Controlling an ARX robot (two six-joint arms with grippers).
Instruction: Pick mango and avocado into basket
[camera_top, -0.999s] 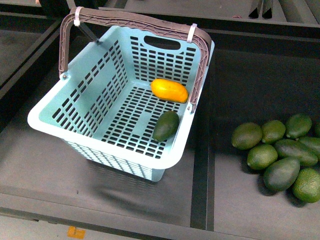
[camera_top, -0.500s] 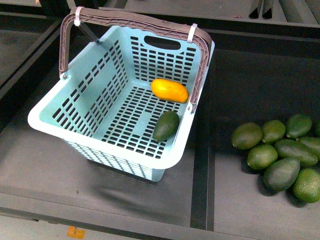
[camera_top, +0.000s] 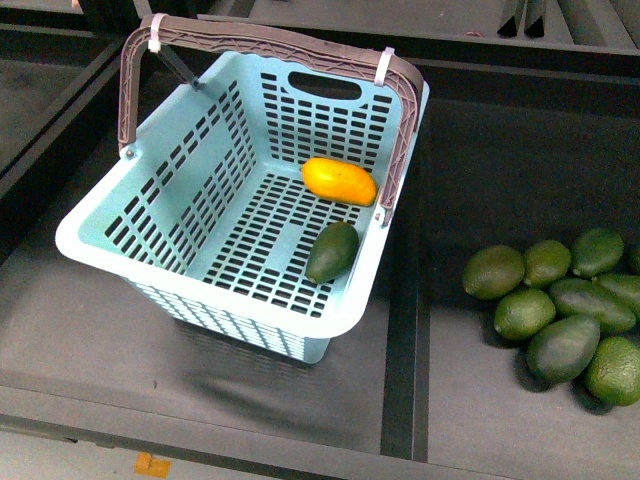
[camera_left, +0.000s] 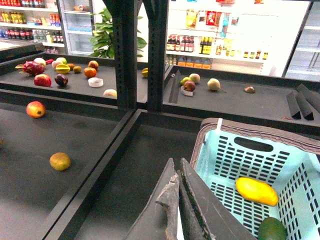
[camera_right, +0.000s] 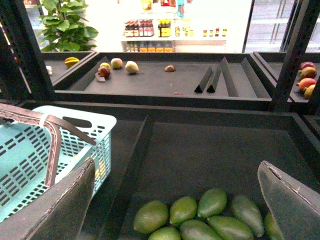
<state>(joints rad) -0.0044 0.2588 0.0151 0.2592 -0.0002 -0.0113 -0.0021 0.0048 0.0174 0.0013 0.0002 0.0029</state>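
Mango (camera_top: 339, 180) and avocado (camera_top: 332, 251) lie in the basket (camera_top: 100, 243); left fingers (camera_left: 172, 200) pressed together, right fingers (camera_right: 280, 192) spread.

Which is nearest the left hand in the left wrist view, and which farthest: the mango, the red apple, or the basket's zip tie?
1. Mango, inside the basket beside the left hand.
2. Zip tie, on the basket's far handle.
3. Red apple, off in the neighbouring bin.

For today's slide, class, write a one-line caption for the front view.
Teal basket holding a mango and an avocado, with a pile of loose avocados on the dark shelf alongside.
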